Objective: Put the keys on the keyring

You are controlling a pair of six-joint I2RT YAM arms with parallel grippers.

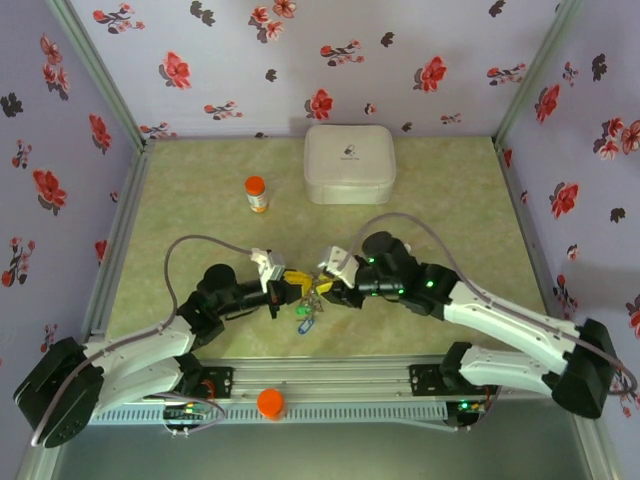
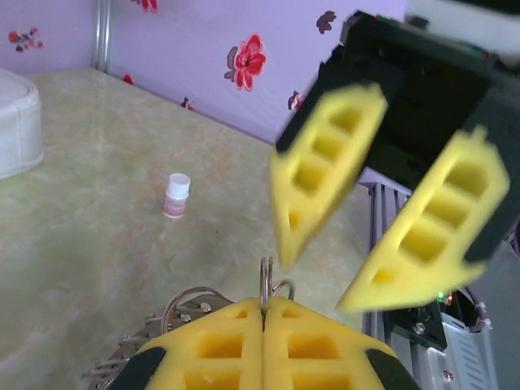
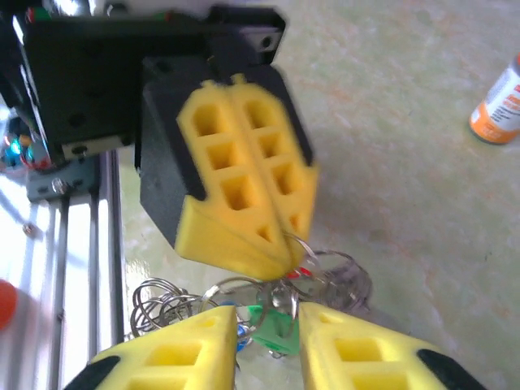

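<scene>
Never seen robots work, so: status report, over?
Left gripper shut on keyring. Right gripper open, facing it. Keys bunched beneath. Bottle stands well away.

The whole table (image 1: 200, 200) is overlooked from high above its near edge. The wrist cameras are aimed closely at each other across the keyring (image 1: 308, 296), which is shared by all three views.
</scene>
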